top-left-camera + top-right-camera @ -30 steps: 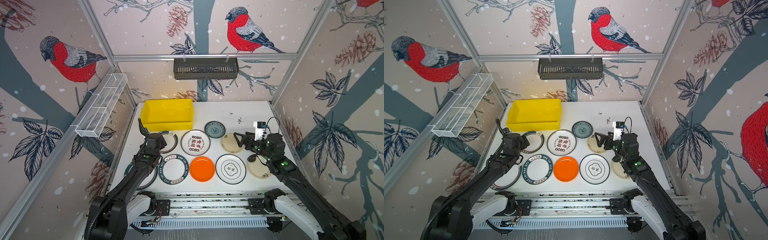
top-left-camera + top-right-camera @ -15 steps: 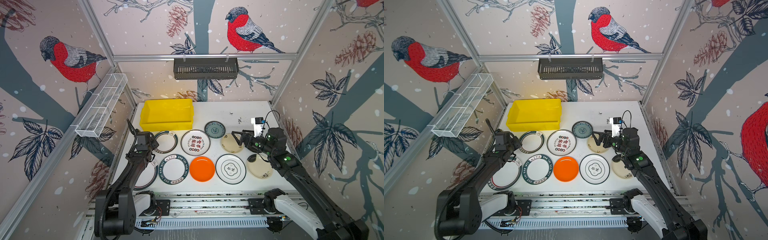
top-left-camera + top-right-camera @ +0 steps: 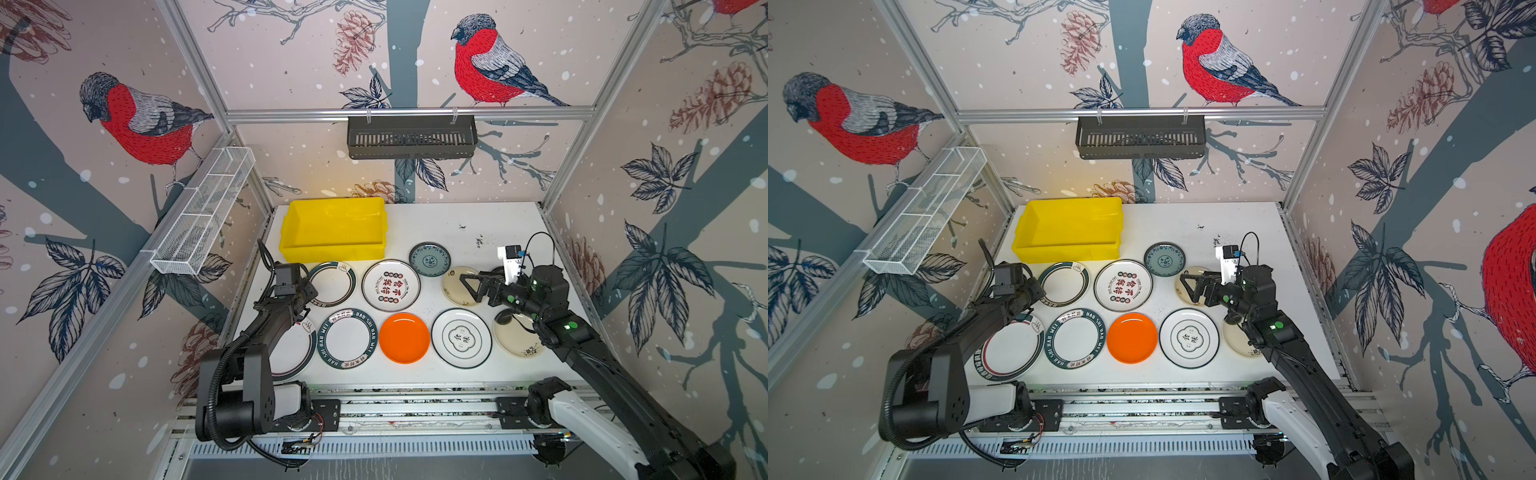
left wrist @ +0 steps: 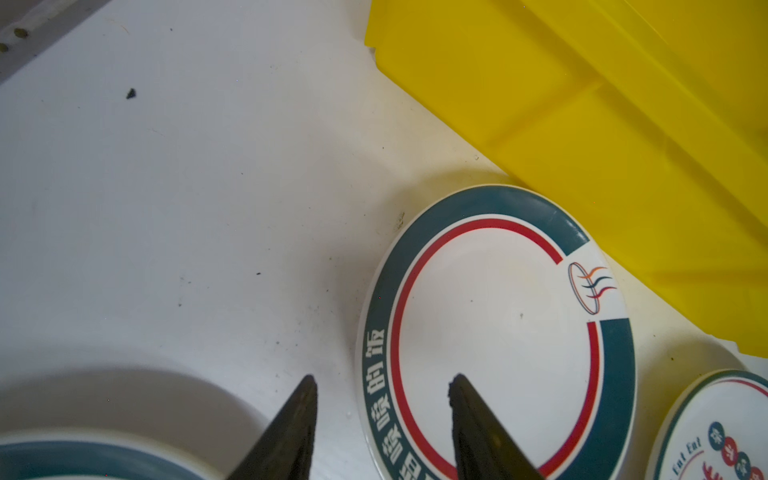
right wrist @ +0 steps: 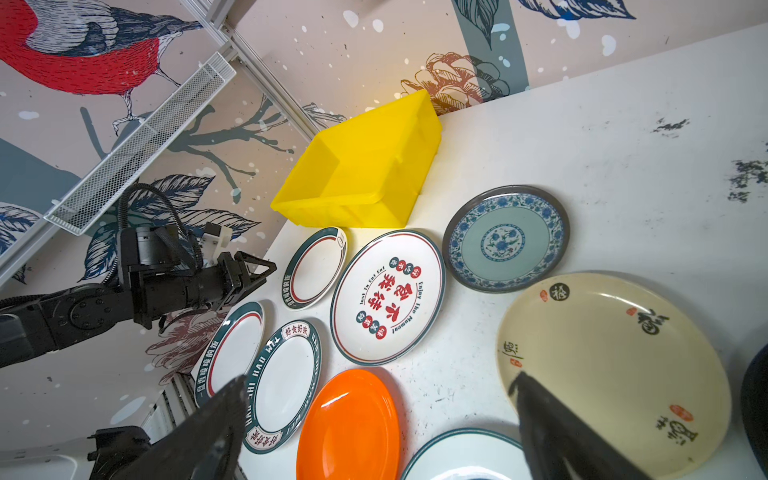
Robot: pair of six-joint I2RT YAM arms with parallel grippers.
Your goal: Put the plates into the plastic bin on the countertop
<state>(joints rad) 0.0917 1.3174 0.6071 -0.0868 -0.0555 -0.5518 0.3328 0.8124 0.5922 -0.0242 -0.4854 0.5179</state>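
In both top views we look down from high up at the front, and we see the whole countertop (image 3: 507,220) with the back wall (image 3: 316,166) behind it. These two views sit side by side and face the same way, so they share nearly everything.

In the left wrist view we are very close to the countertop, looking out past the left gripper (image 4: 380,382). We see only the green-rimmed plate (image 4: 498,332), parts of two other plates and one side of the plastic bin (image 4: 582,124).

In the right wrist view we are higher up and tilted, looking past the right gripper (image 5: 380,380) across the plates (image 5: 390,299) toward that same bin and plate.
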